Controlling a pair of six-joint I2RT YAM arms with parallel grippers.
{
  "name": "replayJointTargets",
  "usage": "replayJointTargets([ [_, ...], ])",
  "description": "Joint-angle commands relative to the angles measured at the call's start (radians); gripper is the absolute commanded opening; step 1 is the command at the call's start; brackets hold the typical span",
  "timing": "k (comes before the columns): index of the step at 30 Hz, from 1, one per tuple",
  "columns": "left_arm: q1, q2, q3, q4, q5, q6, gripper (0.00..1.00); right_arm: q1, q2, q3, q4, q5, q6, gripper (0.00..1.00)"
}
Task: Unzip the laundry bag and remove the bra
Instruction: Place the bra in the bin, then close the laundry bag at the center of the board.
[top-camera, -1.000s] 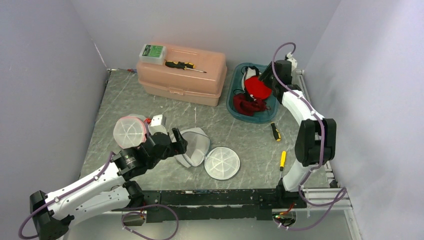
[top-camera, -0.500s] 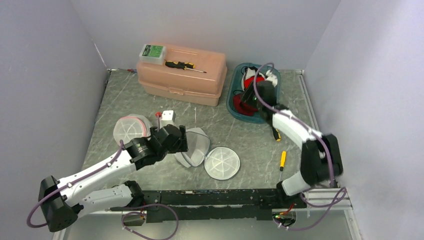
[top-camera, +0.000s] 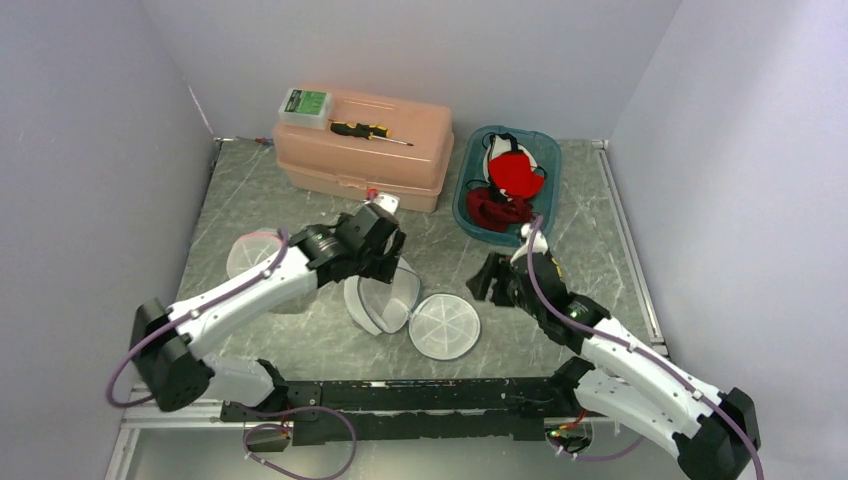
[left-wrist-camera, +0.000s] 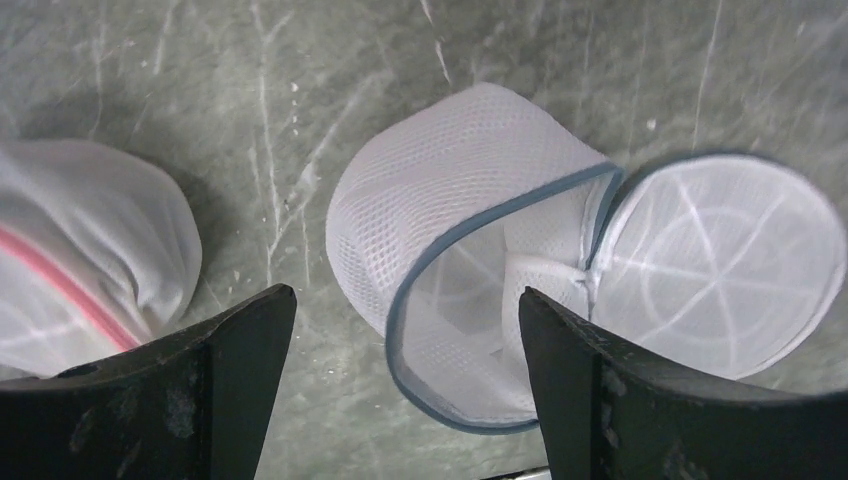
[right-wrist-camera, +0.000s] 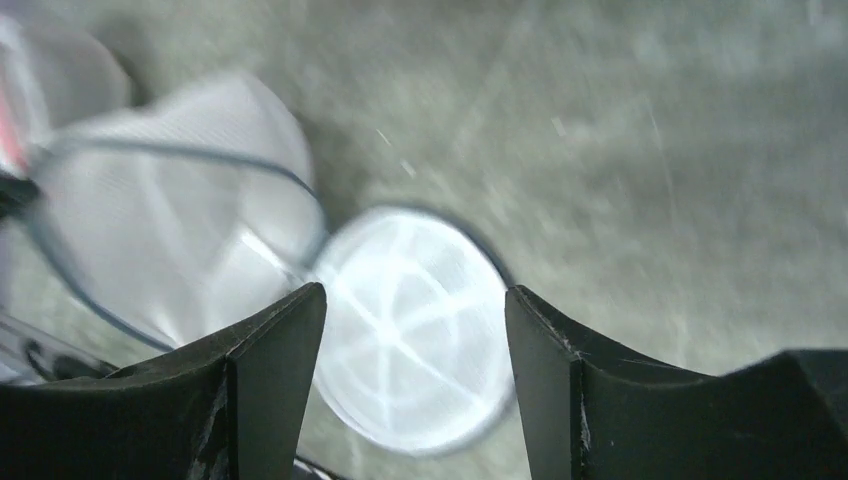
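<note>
Top external view: a marbled grey-green table (top-camera: 250, 190) was walled in by plain pale panels, with two white arms reaching in from its near edge.

The right arm had swung back from the far right corner to the middle of the table. Its right gripper (top-camera: 490, 282) hung with its fingers apart and nothing between them, just beside the bag's lid. The left arm had shifted slightly towards the far side of the bag. The left gripper (left-wrist-camera: 402, 300) was spread wide above it, grasping nothing.

At the back sat a smooth salmon-pink plastic toolbox (top-camera: 365, 150), a long rounded box. To its right was a teal oval tub (top-camera: 462, 200) of glossy plastic.

The laundry bag (top-camera: 385, 305) lay at centre, a squat cylinder of white mesh edged in grey-blue binding, slumped on its side with its mouth gaping. A second soft bag (top-camera: 250, 255), trimmed in pink, lay just to its left, apart from it.

The flat round lid (top-camera: 445, 326), mesh with spoke-like seams, was flopped open on the table, joined to the bag at one point.

The red bra (top-camera: 512, 177), soft crumpled cloth, lay in the tub, well apart from the bag. The left wrist view showed only mesh inside the bag. With both grippers free, the task looked unfinished.
</note>
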Motion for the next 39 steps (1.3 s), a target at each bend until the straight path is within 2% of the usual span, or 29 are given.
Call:
replayJointTargets([
  [1,0.003,0.125,0.105,-0.13,0.131,0.23,0.86,0.009,-0.139,-0.094,-0.178,-0.07,0.077,0.71],
  [6,0.016,0.225,0.163,-0.184,0.126,0.265,0.8,0.01,-0.206,-0.147,-0.203,-0.13,0.106,0.73],
  [11,0.032,0.257,0.162,-0.184,0.121,0.281,0.75,0.012,-0.214,-0.189,-0.188,-0.157,0.127,0.74],
  [13,0.045,0.268,0.164,-0.188,0.128,0.278,0.66,0.012,-0.209,-0.204,-0.186,-0.161,0.138,0.74],
  [18,0.049,0.23,0.13,-0.136,0.184,0.242,0.28,0.012,-0.225,-0.241,-0.182,-0.131,0.184,0.77],
  [21,0.049,0.182,0.07,-0.079,0.232,0.196,0.17,0.013,-0.18,-0.246,-0.148,-0.137,0.189,0.78],
  [24,0.049,0.148,0.022,-0.031,0.272,0.147,0.05,0.012,-0.067,-0.242,-0.122,-0.128,0.19,0.74],
  [30,0.049,0.083,-0.073,0.062,0.311,0.041,0.03,0.025,0.035,-0.246,-0.075,-0.086,0.211,0.57],
  [39,0.047,0.059,-0.107,0.111,0.368,-0.001,0.03,0.077,0.184,-0.229,-0.059,-0.052,0.219,0.36],
])
